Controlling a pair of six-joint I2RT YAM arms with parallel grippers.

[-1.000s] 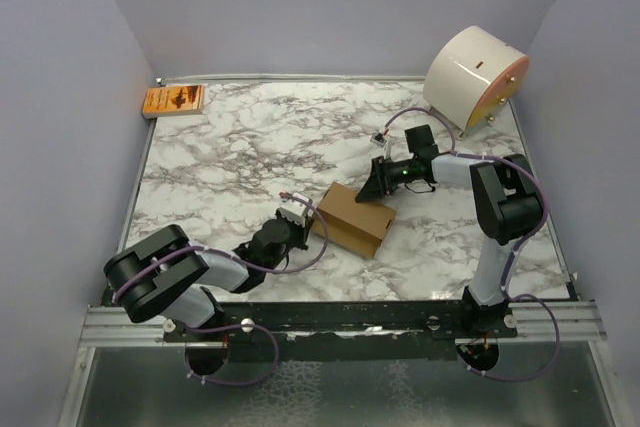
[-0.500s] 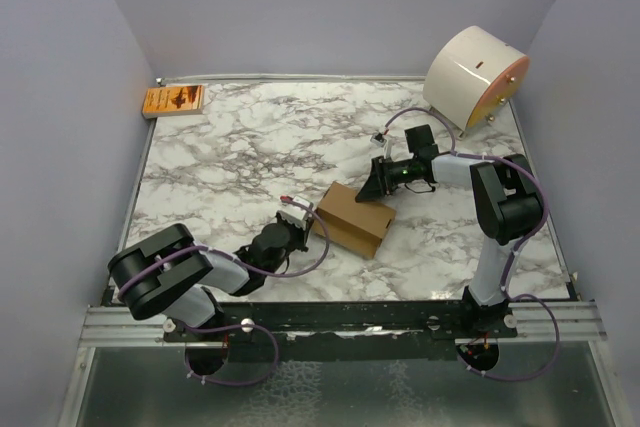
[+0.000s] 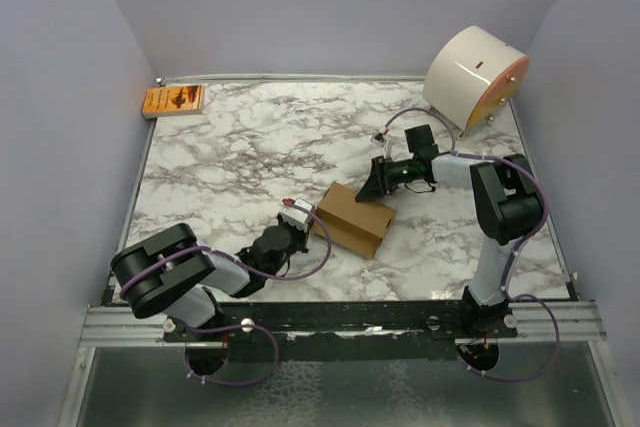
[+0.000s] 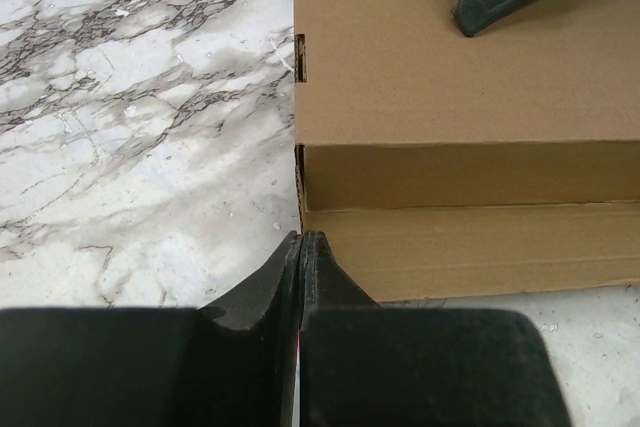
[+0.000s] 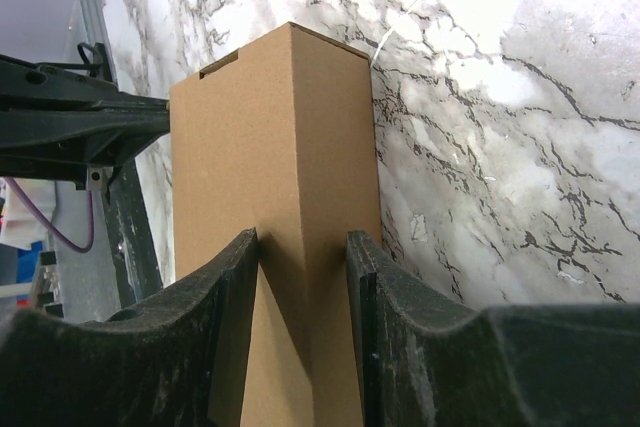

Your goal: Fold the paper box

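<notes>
The paper box (image 3: 355, 217) is a small oblong brown carton lying on the marble table (image 3: 230, 157). In the left wrist view the paper box (image 4: 470, 77) shows a top panel, a shaded side and a lower flap. My left gripper (image 4: 301, 237) is shut and empty, its tips at the flap's left corner; from above the left gripper (image 3: 306, 230) sits at the carton's near-left end. My right gripper (image 5: 303, 242) is shut on the paper box (image 5: 280, 107), one finger on each side of an upright edge. From above the right gripper (image 3: 372, 190) grips the middle of the carton's far long side.
A small orange printed packet (image 3: 173, 100) lies at the far left corner. A big white cylinder (image 3: 474, 77) stands at the far right corner. Grey walls close in the table on three sides, and a metal rail (image 3: 340, 322) runs along the near edge.
My left arm's elbow has shifted slightly right and its shut tips have stayed at the carton's near-left end. The carton and the right gripper have not moved.
</notes>
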